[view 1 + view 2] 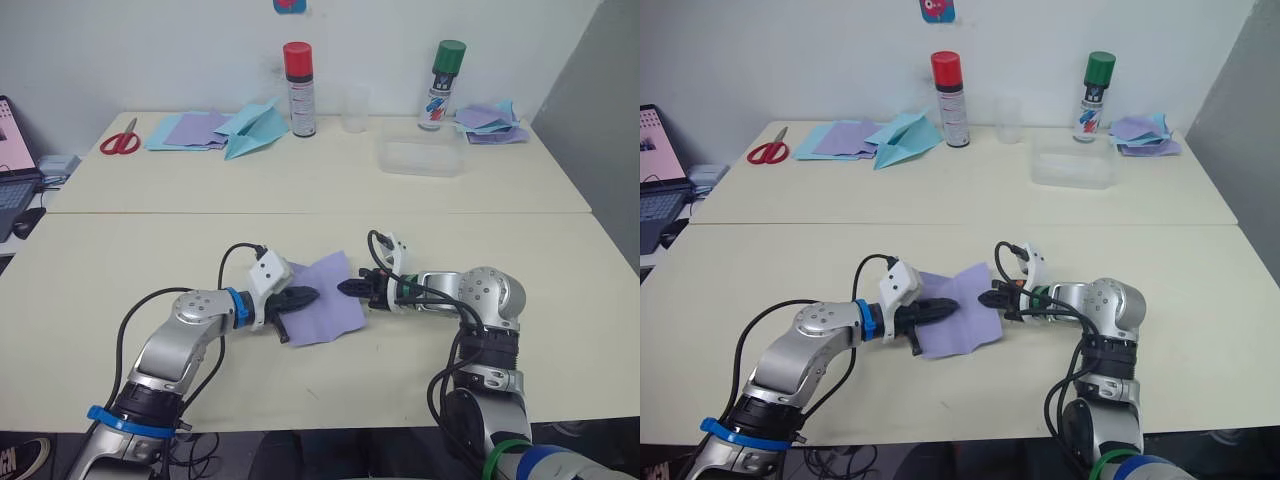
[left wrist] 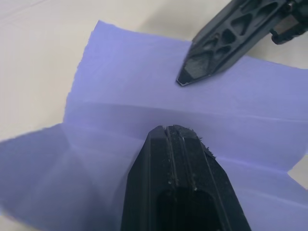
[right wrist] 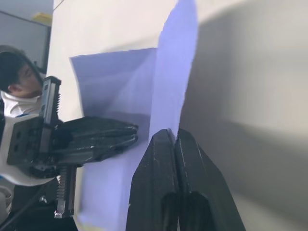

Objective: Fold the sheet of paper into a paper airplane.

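Note:
The sheet of paper [image 1: 328, 300] is lavender and creased, lying on the front table between my two arms, with its far corner curling up. My left gripper [image 1: 310, 296] is shut, its tips resting on the sheet's left part near a crease [image 2: 192, 113]. My right gripper [image 1: 344, 288] is also shut and points at the left one, its tip touching the sheet's right part [image 2: 185, 79]. A few centimetres separate the two tips. In the right wrist view a raised flap of the sheet [image 3: 175, 67] stands just beyond my shut fingers.
On the back table stand a red-capped can [image 1: 299, 88], a green-capped can [image 1: 441, 85], a clear cup [image 1: 356, 108] and a clear tub [image 1: 420, 156]. Scissors [image 1: 120, 140], a light-blue paper airplane [image 1: 255, 128] and paper stacks [image 1: 190, 130] [image 1: 490, 122] lie there. A laptop [image 1: 12, 180] is far left.

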Robot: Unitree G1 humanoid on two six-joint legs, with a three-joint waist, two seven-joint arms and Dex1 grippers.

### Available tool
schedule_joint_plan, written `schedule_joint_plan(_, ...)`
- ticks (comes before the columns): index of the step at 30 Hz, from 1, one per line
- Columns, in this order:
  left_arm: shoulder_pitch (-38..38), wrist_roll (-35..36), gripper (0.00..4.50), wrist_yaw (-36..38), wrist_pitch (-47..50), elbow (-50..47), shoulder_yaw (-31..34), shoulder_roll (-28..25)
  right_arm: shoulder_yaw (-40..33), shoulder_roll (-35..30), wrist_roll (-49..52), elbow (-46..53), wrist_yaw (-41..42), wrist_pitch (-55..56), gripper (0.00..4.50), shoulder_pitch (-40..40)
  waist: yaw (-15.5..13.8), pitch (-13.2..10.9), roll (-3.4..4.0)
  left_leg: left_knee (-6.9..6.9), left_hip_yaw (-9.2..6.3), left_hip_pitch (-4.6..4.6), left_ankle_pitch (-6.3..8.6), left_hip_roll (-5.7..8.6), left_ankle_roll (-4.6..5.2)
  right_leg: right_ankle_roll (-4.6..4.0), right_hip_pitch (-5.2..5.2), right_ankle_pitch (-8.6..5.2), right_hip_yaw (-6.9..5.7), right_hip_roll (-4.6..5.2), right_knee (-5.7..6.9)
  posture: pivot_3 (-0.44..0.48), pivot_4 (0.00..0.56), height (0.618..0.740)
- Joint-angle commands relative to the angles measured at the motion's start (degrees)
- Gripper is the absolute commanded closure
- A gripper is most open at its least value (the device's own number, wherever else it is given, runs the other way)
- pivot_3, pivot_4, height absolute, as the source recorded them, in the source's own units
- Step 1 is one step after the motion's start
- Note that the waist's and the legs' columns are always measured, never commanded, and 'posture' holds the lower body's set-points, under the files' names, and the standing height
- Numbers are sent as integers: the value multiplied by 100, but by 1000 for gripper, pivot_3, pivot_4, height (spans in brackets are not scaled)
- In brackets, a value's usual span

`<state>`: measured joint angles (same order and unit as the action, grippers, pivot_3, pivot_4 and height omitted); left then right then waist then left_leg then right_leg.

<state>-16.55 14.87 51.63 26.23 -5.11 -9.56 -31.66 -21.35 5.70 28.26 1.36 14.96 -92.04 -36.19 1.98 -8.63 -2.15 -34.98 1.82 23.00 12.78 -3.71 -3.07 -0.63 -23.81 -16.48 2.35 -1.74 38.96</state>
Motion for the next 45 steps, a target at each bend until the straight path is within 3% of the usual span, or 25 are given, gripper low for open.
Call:
schedule_joint_plan(1,-94,-139,4500,-24,-154,13,-129,63,-250,17,305,581,-232,-46,4467,211,-2,0,0,0,0,0,0,0,0,0,0,0,1,0,0,0,150,740)
schedule_joint_plan(13,-208,-362,4500,-4,-331,334,-220,112,-664,368,1973,1801,-1704,-46,4467,1227,4,0,0,0,-1,-1,0,-1,0,0,0,0,-2,0,2,0,150,740)
schedule_joint_plan(22,-256,-673,4500,175,-444,617,-551,52,-511,221,2983,1634,-2671,-46,4467,1416,10,1,0,0,1,-3,0,0,0,0,3,0,1,0,1,0,150,740)
schedule_joint_plan(31,38,-942,4500,284,-178,538,-853,-294,-64,-496,2965,1444,-2378,-46,4467,1308,120,7,0,1,0,-8,0,-3,1,1,8,0,1,-3,1,0,150,740)
schedule_joint_plan(45,-19,-833,4500,281,-118,513,-858,-168,780,-1197,2066,1137,-1426,829,4467,1121,117,12,3,0,2,-11,0,2,1,1,14,-1,0,-6,0,0,150,740)
